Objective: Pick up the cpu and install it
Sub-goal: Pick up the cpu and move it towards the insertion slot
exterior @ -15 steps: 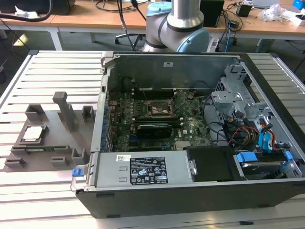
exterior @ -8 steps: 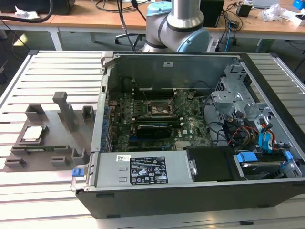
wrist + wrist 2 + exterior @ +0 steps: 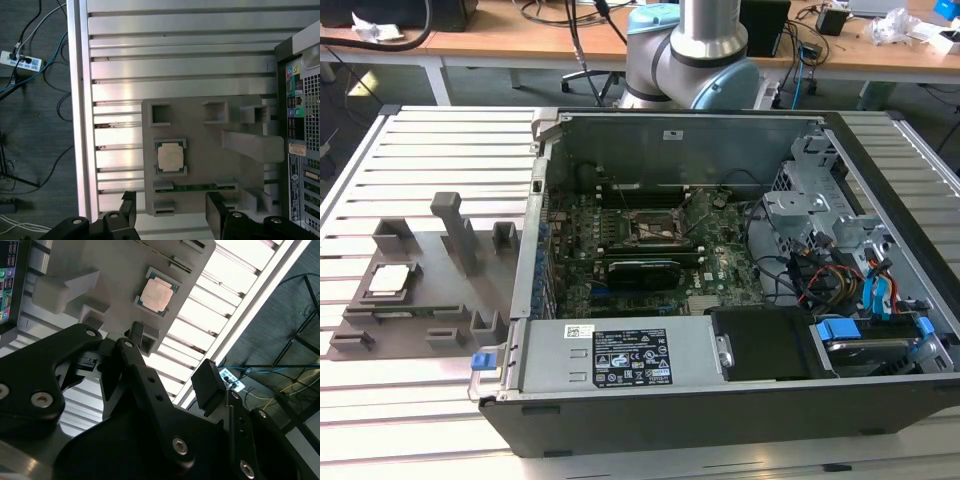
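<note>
The black two-fingered claw [image 3: 172,216] stands partly open and empty above the slatted aluminium tabletop [image 3: 175,45]. The small square silver-topped cpu [image 3: 170,156] lies flat, untouched, in a recess of the grey plastic holder [image 3: 200,170]. For a sound pick, centre the jaws squarely over two opposite chip edges.

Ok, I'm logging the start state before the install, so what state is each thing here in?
cpu: lying flat in its recess on the grey holder, not picked up.
pincer: open, holding nothing, clear of the cpu.
computer case: lying on its side, panel off, motherboard exposed.
socket frame: on the motherboard; open or latched, cannot tell.
</note>
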`<control>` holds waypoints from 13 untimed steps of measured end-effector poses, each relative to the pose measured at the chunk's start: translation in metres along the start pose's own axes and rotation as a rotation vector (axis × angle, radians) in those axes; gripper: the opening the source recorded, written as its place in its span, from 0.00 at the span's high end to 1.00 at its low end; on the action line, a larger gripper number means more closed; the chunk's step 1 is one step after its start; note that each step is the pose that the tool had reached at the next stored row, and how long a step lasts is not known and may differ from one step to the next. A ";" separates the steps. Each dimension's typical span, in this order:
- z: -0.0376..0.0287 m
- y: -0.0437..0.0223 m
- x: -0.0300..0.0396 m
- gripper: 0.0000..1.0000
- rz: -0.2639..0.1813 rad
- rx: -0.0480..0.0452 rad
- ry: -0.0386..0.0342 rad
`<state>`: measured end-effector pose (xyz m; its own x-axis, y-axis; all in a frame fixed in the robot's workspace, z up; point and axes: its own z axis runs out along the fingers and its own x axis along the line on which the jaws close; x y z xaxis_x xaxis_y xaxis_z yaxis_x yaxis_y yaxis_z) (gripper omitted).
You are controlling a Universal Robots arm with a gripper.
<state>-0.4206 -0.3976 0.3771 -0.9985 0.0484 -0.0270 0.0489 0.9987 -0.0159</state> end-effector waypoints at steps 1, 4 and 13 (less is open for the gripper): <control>0.0004 0.0000 0.0000 0.34 0.000 0.0000 -0.0001; 0.0025 0.0000 0.0001 0.34 0.000 0.0000 0.0000; 0.0066 0.0001 0.0002 0.34 0.000 0.0000 0.0000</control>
<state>-0.4206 -0.3975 0.3705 -0.9985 0.0484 -0.0270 0.0489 0.9987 -0.0159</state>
